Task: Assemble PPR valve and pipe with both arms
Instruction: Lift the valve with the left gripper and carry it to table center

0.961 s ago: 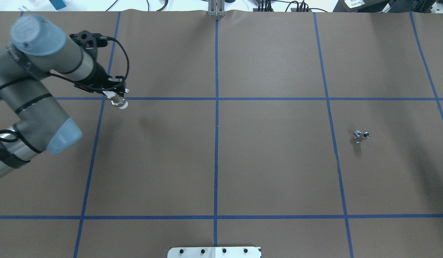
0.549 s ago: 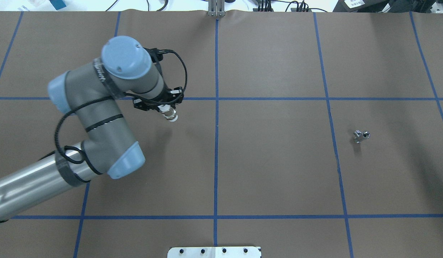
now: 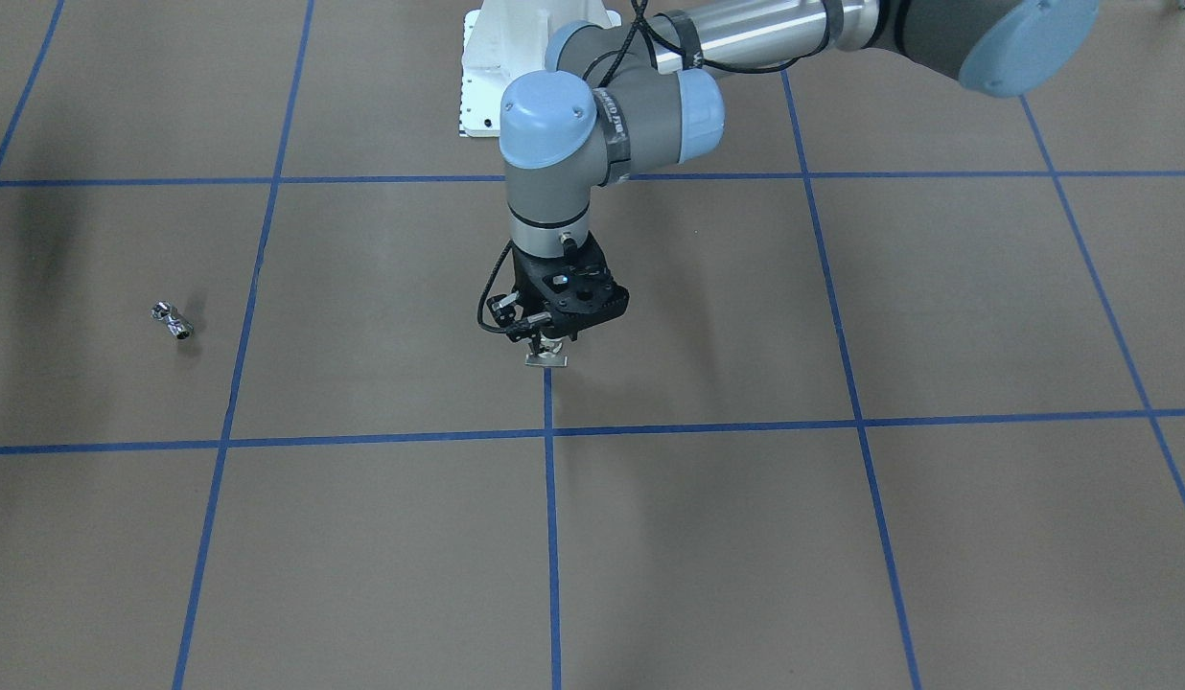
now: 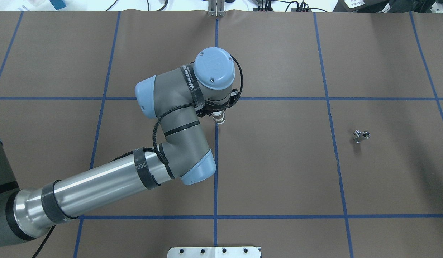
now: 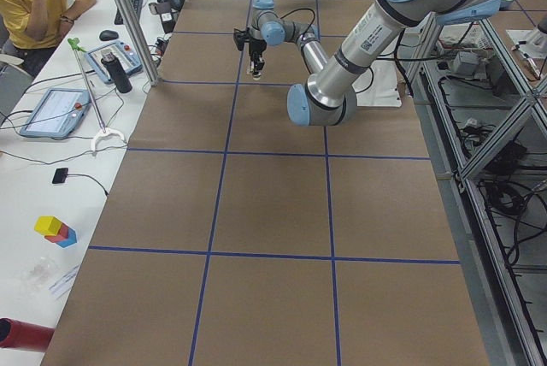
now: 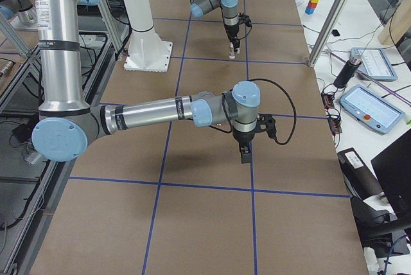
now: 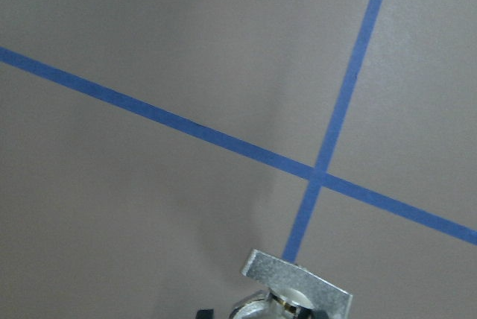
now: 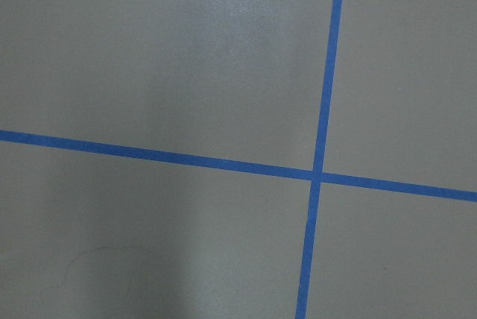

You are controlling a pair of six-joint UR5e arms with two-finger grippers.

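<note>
My left jaws are clenched on the PPR valve (image 4: 219, 118), over the middle of the tabletop (image 4: 279, 172). The pipe (image 4: 361, 135) lies loose, well to the right. I cannot tell whether my right jaws are released or clenched. Step in hand, as I judge it: presenting the valve. Next, my right arm (image 6: 160, 111) must collect the pipe.

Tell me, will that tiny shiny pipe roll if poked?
Probably a bit: the pipe is round and lies on its side on the flat brown paper. Its waisted shape may make it curve. The polished chrome looks slippery, so it might slip when squeezed.
</note>
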